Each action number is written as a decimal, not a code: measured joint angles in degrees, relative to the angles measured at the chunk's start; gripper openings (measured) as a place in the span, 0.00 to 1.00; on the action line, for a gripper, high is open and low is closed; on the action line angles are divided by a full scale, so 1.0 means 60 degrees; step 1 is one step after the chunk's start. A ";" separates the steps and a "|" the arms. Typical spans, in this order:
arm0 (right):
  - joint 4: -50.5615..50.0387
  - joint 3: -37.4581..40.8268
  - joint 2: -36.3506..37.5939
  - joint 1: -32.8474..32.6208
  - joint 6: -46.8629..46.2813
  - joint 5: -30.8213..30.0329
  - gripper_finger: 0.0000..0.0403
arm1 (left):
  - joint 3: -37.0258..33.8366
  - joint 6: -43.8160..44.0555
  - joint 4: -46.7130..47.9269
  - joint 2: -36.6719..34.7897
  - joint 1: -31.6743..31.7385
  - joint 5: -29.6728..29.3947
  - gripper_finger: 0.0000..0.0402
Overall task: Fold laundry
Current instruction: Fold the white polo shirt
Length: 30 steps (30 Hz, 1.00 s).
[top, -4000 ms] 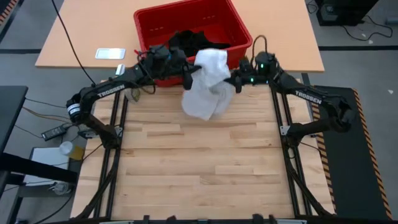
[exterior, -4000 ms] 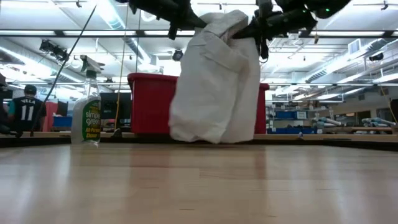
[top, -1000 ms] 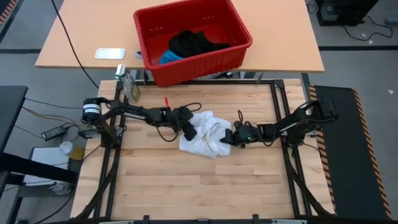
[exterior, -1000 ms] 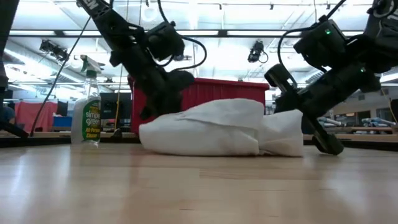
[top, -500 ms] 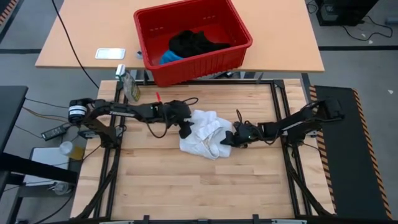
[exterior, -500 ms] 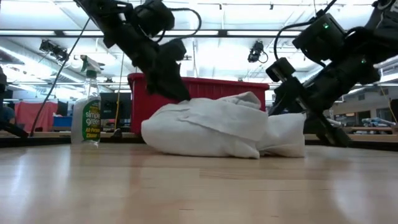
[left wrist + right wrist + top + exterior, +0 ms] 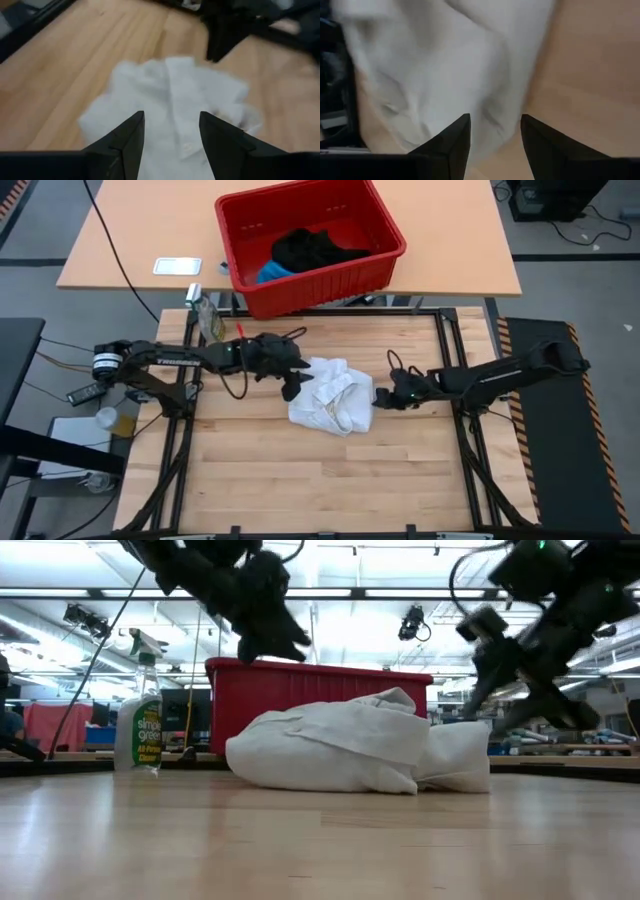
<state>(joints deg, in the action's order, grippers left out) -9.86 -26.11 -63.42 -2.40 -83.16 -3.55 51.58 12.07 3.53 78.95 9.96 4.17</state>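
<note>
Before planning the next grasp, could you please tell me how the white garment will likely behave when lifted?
The white garment lies in a crumpled heap with soft folds, so it is probably floppy and will drape. It looks like thin cloth, likely light. It seems unlikely to roll or tip.

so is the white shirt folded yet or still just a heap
Still a heap. The white shirt lies crumpled in a rumpled mound on the wooden table, with uneven bunched layers and no flat, squared edges in the low view.
</note>
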 joint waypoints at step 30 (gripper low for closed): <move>0.0712 -0.0506 -0.0335 -0.1464 0.4804 -0.2977 0.36 | 0.8306 -0.4024 0.5524 0.6633 -0.0930 -0.0846 0.48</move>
<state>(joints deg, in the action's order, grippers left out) -5.58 -29.15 -65.43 -11.18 -54.34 -21.41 101.42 -12.08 36.67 118.75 4.38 -0.91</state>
